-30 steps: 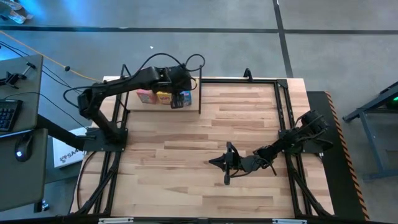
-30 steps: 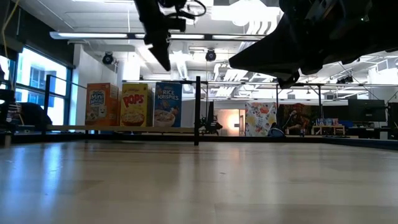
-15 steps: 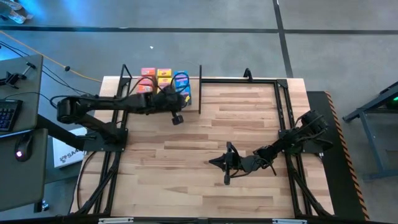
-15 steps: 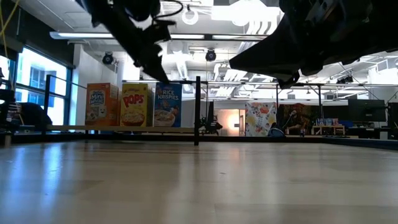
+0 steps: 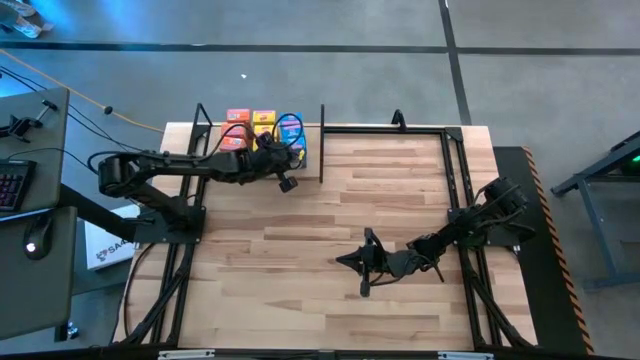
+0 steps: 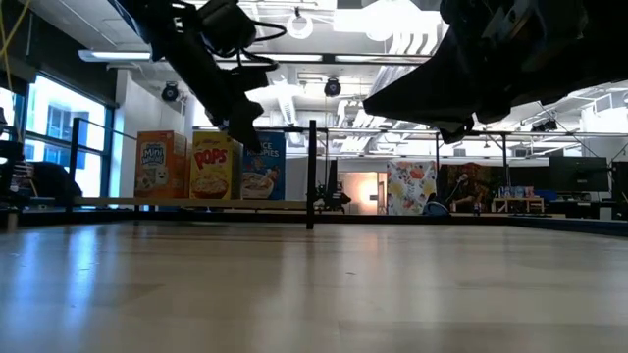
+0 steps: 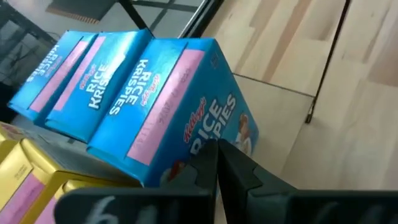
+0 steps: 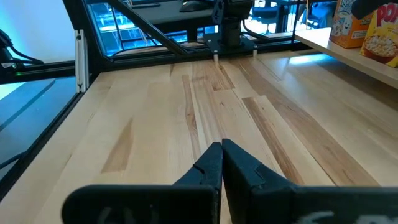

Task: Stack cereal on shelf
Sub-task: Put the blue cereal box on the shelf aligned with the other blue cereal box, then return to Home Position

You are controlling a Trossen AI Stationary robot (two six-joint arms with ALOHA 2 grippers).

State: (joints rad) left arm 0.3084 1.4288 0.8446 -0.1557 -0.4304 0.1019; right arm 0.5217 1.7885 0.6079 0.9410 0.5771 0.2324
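The cereal boxes stand upright on the shelf's pale board [image 6: 108,203] at the table's far left, in three rows: orange [image 5: 237,118], yellow [image 5: 264,118] and blue [image 5: 292,128]. In the low view they show as orange [image 6: 160,165], yellow [image 6: 212,165] and blue [image 6: 267,167]. My left gripper [image 5: 287,183] is shut and empty, just on the near side of the blue boxes [image 7: 155,99], slanting down toward them. My right gripper [image 5: 345,260] is shut and empty, low over the table right of its middle.
A black upright post [image 5: 322,145] bounds the shelf on its right. Black frame tubes [image 5: 455,170] run along the table's far and right edges. Open butcher-block tabletop [image 5: 300,290] lies between the arms and toward the near edge.
My left arm has drawn back from over the shelf toward the table's near edge and gone lower, uncovering the boxes. Its gripper now points slanting down in front of the blue boxes. The boxes have stayed in place.
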